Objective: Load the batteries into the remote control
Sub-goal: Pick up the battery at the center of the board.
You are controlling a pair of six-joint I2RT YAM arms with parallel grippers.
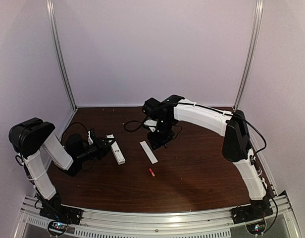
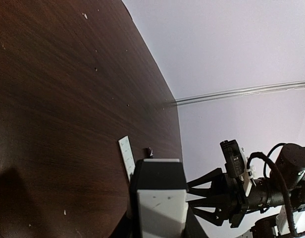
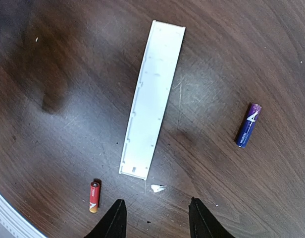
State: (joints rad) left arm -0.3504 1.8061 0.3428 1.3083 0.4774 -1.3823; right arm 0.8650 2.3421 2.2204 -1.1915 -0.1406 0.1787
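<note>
The remote [image 1: 119, 153] is held up over the dark wooden tabletop [image 1: 202, 168] at the left, running at a slant from far to near. We see the left claw [image 1: 110, 143] at its far end, clenched on it. In the left wrist view the remote [image 2: 161, 208] fills the bottom as a white block under a black finger. To its right, well apart from it, lies the thin white cover [image 1: 148, 151], slanted in much the same way. Off the cover's near end sits the red battery [image 1: 151, 172]. The right claw [image 1: 160, 141] hangs over the tabletop by the cover's near end. From its wrist we see the claw [image 3: 157, 220] released, its two black fingers [image 3: 115, 220] spread with only bare wood between them. That view shows the cover [image 3: 152, 99] ribbed side up and the red battery [image 3: 94, 196] near one of its corners, just beside a finger. A small white chip [image 3: 157, 187] lies close to the same end. The blue battery [image 3: 248, 125] lies on the other side of the cover, apart from it. Both batteries are on the tabletop, not in the remote.
</note>
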